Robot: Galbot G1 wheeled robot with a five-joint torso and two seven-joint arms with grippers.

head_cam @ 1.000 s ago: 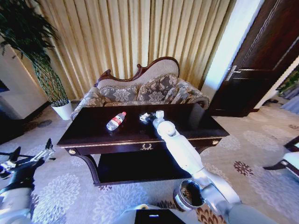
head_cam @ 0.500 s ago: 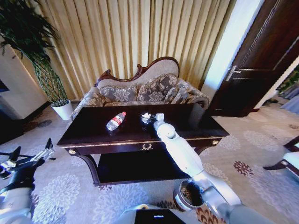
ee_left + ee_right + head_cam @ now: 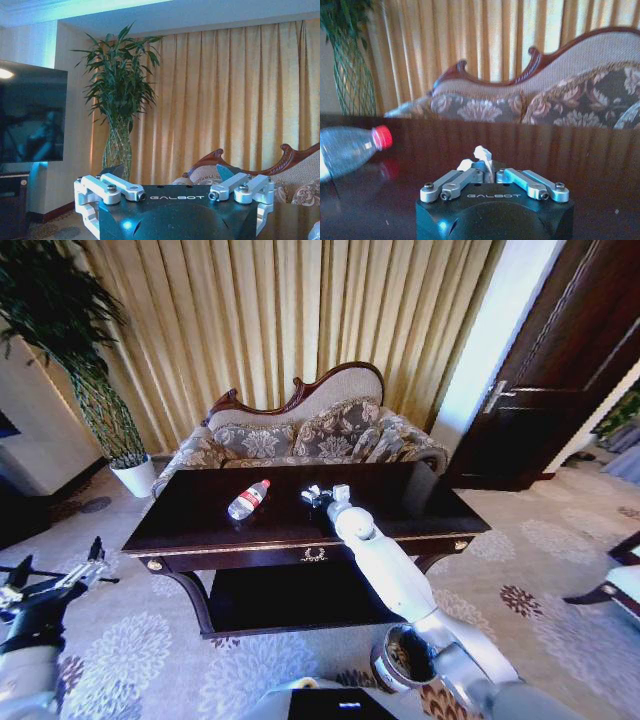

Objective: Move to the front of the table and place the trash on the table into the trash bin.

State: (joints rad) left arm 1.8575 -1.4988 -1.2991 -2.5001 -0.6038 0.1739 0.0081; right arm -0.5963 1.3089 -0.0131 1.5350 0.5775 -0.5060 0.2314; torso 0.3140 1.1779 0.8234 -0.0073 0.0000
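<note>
You face gold pleated curtains [image 3: 300, 320] across the back wall, with a carved-back floral sofa [image 3: 310, 430] standing in front of them. To your left a tall leafy plant [image 3: 60, 330] rises from a white pot [image 3: 135, 478]; to your right stands a dark wooden door [image 3: 560, 370]. A pale flowered carpet [image 3: 150, 640] covers the floor.

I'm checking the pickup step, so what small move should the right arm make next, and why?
Probably lift the right gripper straight up off the dark glossy wooden table: its fingers look closed on a white crumpled paper scrap, while the small round dark brown trash bin sits on the floor beside the robot.
</note>
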